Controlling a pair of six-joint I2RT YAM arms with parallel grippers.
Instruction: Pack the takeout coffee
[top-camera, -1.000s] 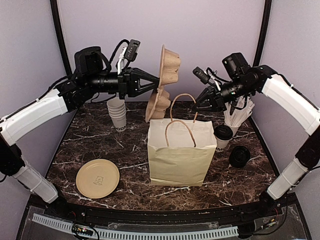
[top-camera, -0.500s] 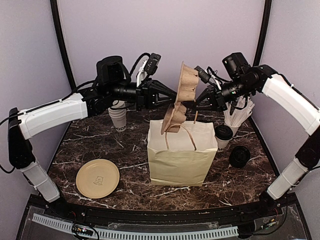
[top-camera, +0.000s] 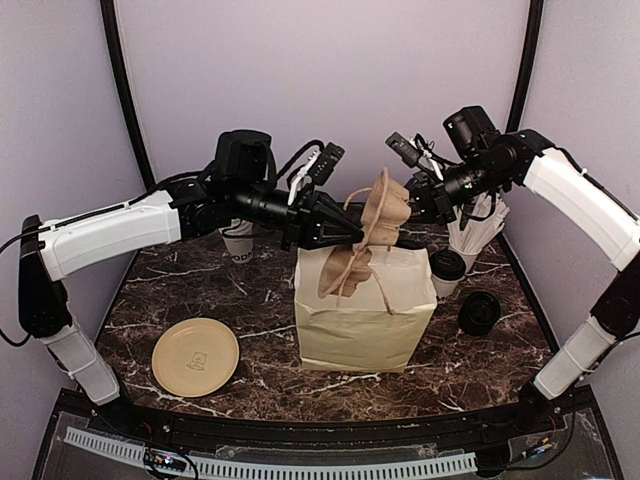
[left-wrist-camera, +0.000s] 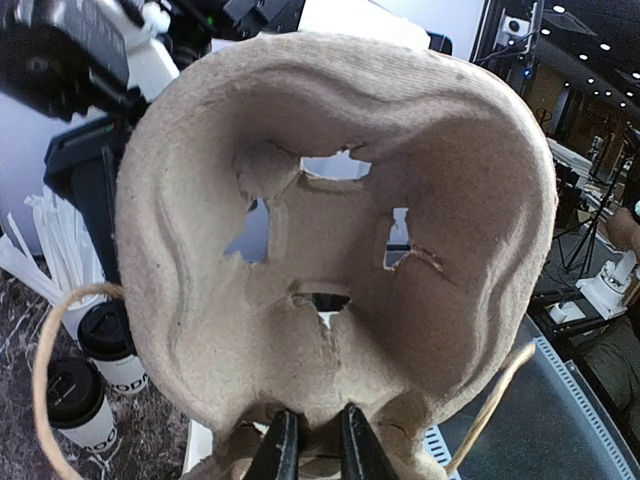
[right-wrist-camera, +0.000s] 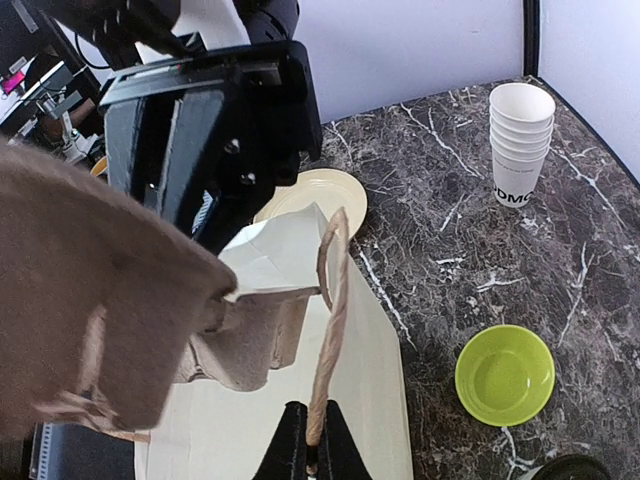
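So that the mouth of the paper bag (top-camera: 365, 320) gapes, the right gripper (right-wrist-camera: 309, 452) is clamped fully shut on one twine handle (right-wrist-camera: 330, 300), drawing it up and back. The left gripper (left-wrist-camera: 312, 445), nearly closed, pinches the middle of a pulp cup carrier (top-camera: 385, 212), between its two wells, and hangs it on edge above that mouth, probably as a seat for the drink. The takeout coffee (top-camera: 446, 270) stands upright on the table (top-camera: 200, 290), just beside the bag's right wall, untouched. Clearance is slight: the carrier looks about as wide as the opening, and the free handle (top-camera: 383, 285) lies across its path. More room lies to the bag's left.
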